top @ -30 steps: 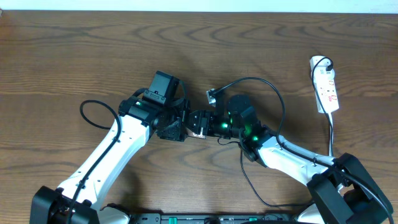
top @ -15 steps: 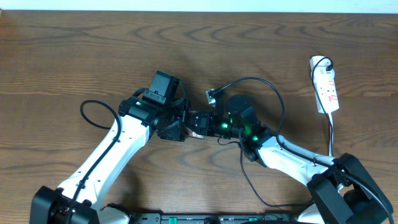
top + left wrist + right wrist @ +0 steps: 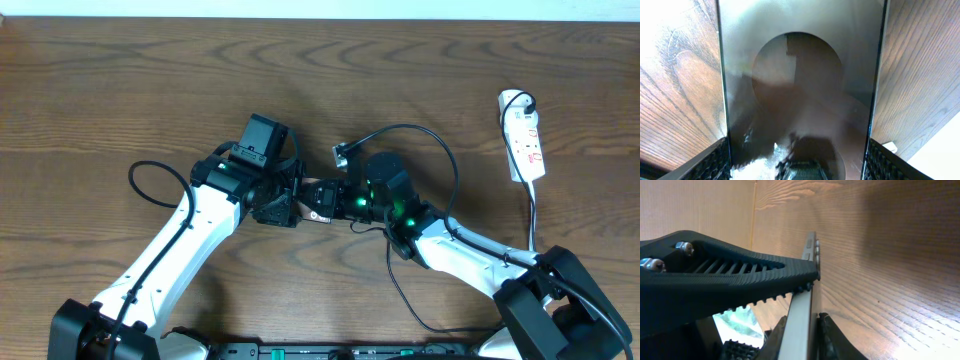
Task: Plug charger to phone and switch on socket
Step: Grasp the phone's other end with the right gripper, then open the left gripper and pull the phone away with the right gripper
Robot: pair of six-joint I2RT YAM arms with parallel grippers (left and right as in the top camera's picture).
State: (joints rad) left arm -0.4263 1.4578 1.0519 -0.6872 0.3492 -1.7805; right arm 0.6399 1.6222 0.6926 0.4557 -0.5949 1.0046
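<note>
Phone-steadying step: the left end effector grasps the phone by its long sides, mid-worktop; the right end effector pinches its thin edge. Next, probably, the left lets go, leaving the phone in the right end effector

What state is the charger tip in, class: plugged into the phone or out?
Out: overhead, the charger tip lies bare on the table, apart from the phone.

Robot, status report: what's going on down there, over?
Left gripper shut on phone. Right gripper astride phone's thin edge, grip unclear. Charger loose on table, unplugged. Nothing blocking.
</note>
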